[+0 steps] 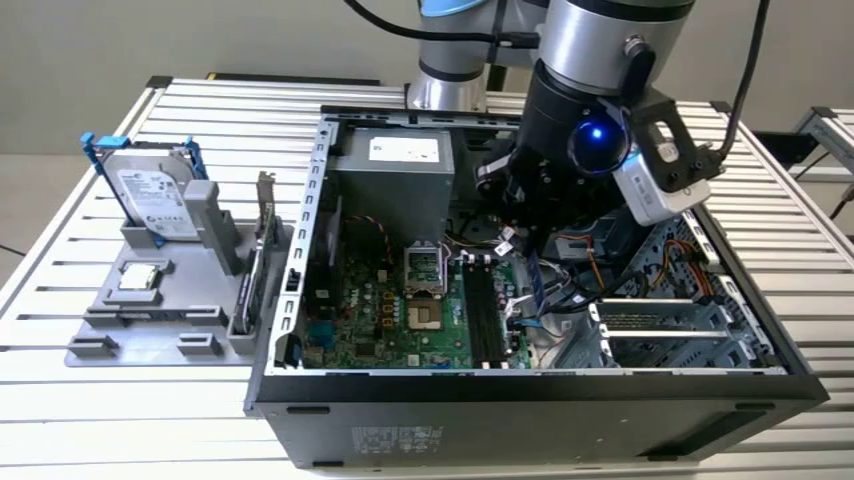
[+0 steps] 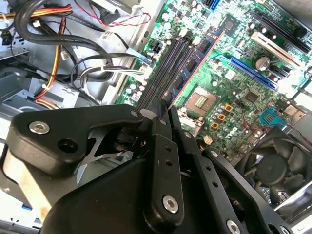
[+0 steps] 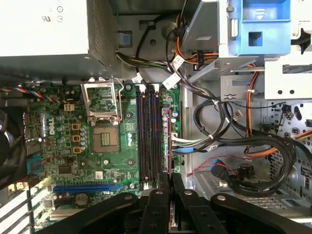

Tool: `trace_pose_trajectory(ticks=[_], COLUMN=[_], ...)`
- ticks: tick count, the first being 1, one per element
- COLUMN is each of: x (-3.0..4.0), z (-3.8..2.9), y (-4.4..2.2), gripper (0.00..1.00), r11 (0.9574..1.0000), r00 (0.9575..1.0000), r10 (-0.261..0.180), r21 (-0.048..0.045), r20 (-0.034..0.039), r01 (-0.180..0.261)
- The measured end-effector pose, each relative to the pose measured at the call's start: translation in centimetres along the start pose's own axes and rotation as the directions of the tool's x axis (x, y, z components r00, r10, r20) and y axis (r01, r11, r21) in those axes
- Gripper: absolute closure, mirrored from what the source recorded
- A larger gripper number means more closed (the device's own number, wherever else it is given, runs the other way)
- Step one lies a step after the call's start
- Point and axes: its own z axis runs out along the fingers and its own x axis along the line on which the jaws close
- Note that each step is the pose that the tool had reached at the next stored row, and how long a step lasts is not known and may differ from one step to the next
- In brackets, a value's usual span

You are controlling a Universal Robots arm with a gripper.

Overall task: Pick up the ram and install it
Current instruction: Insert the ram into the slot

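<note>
One pincer (image 3: 170, 183) is hanging inside the open computer case (image 1: 534, 385), directly over the black memory slots (image 3: 148, 136) beside the processor socket (image 3: 106, 139) on the green motherboard (image 1: 387, 320). Its fingers (image 2: 163, 122) are pressing close together on the ram (image 3: 169, 146), a thin board seen edge-on, which is held in the air above the motherboard. On the slatted tabletop (image 1: 80, 420), near the edge at the exterior view's left, a grey fixture (image 1: 154, 320) is holding a hard drive (image 1: 150, 195) upright.
</note>
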Motion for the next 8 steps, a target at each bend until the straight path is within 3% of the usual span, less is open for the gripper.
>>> trace_pose_trajectory(ticks=[8], x=[0.01], z=[0.30], y=[0.01], gripper=[1.00], r11=[1.0000], r00=[1.0000], r10=[0.000], r21=[0.0000], r20=[0.0000], r01=[0.000])
